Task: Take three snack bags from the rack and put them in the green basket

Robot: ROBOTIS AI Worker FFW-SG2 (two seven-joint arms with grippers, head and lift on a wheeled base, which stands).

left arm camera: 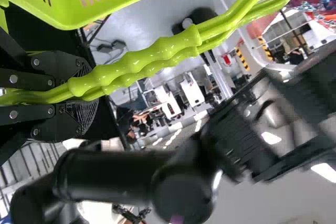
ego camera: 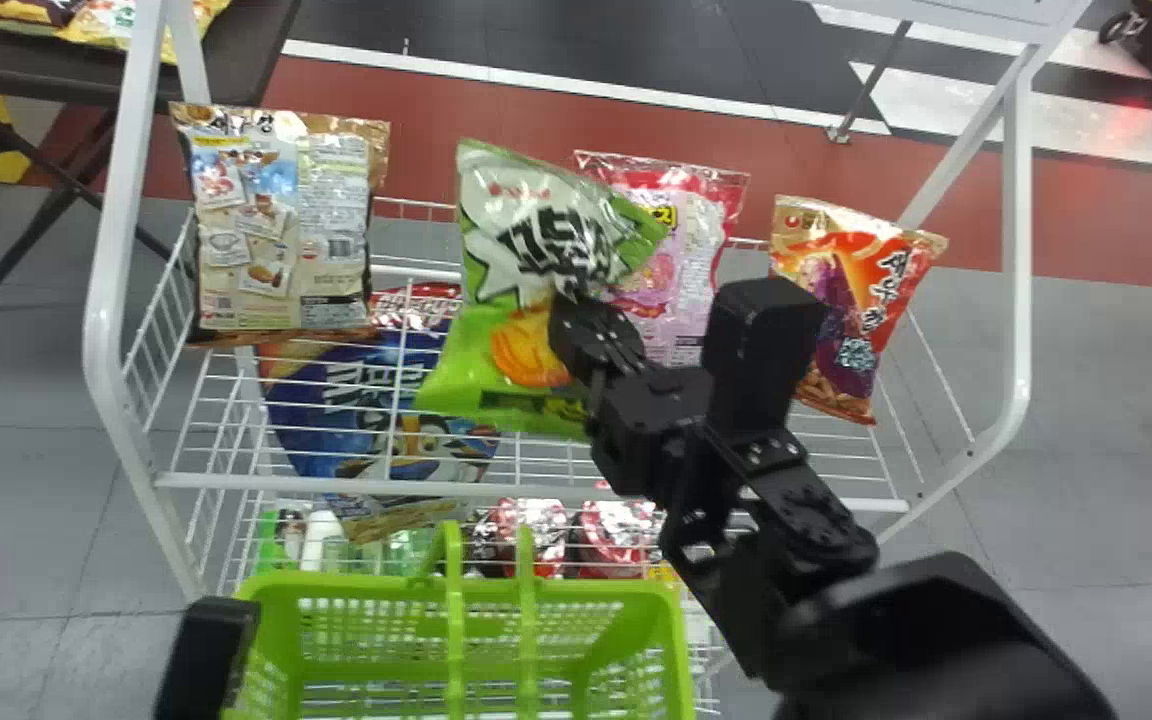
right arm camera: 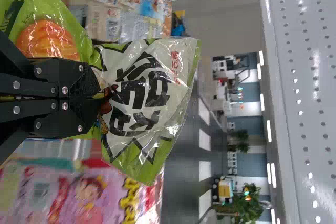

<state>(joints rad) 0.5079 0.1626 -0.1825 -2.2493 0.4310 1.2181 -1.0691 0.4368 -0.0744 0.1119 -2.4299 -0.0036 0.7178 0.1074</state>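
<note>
At the left, we record the left gripper (left arm camera: 88,96) closed round the handles of the green basket (ego camera: 336,581), by the front edge of the rack (ego camera: 236,482). A beige bag (ego camera: 281,230) stands at the rack's back left corner. Near mid-rack, the right gripper (right arm camera: 100,98) pinches a green snack bag (right arm camera: 144,90), tilted, before a pink bag (ego camera: 681,325). An orange bag (ego camera: 851,300) leans towards the right edge. We judge removal in hand; next, draw the green snack bag past the front edge, then lower and release it inside the basket.
</note>
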